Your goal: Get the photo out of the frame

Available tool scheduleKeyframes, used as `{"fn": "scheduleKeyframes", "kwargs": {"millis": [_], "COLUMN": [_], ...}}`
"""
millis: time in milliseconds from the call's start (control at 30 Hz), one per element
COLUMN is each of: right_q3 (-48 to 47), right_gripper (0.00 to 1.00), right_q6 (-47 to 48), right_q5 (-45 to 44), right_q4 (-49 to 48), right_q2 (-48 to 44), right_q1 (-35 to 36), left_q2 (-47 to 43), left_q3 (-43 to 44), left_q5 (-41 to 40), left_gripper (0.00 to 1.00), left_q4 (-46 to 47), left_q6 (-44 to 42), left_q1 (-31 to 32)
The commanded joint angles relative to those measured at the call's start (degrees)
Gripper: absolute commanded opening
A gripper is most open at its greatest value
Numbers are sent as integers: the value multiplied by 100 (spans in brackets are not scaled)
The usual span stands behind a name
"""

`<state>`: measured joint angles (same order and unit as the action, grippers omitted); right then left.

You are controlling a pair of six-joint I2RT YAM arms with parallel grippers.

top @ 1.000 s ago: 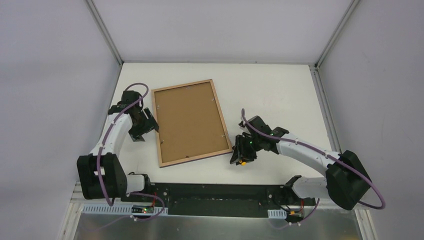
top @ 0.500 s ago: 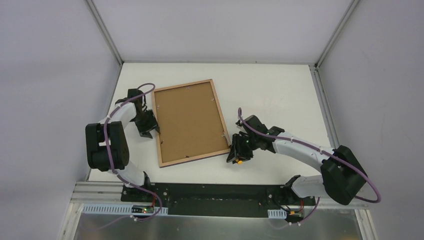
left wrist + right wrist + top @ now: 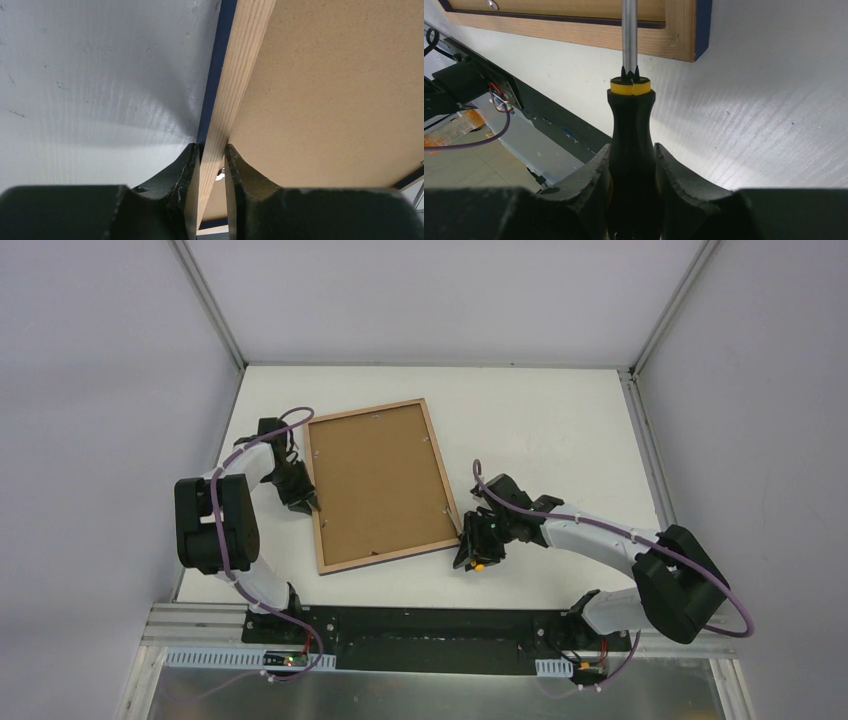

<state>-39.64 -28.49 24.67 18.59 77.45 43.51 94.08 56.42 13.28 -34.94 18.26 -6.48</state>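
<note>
The frame (image 3: 380, 485) lies back up on the white table, a light wood rail around brown backing board (image 3: 340, 90). The photo is hidden under that board. At the frame's left edge, my left gripper (image 3: 303, 498) is shut on the wood rail (image 3: 235, 80), one finger on each side of it (image 3: 212, 155). My right gripper (image 3: 488, 532) sits at the frame's near right corner (image 3: 674, 35), shut on a black-handled screwdriver (image 3: 631, 125) with a yellow ring. Its metal shaft reaches over that corner toward the board.
The table's near edge and the black base rail (image 3: 430, 625) run on the near side of the right gripper. Grey walls enclose the white table (image 3: 540, 430) on three sides. Small metal tabs (image 3: 447, 508) sit along the frame's inner edge.
My left gripper has narrowed onto the frame's left rail while that arm's elbow swung up and in. My right gripper crept slightly left toward the frame's corner, still holding the screwdriver.
</note>
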Motion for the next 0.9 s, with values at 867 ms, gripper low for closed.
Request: {"fn": "scheduleKeyframes", "kwargs": {"millis": [867], "right_q3": [235], "right_gripper": [0], "right_q6": [-329], "right_q5": [-595], "right_q4": [-66], "right_q2": [-197], "right_q1": [210], "left_q2": [163], "left_q3": [172], "left_q5": [-401], "left_gripper": [0], "left_q4": [-197], "left_q6": [116], "left_q1": [4]}}
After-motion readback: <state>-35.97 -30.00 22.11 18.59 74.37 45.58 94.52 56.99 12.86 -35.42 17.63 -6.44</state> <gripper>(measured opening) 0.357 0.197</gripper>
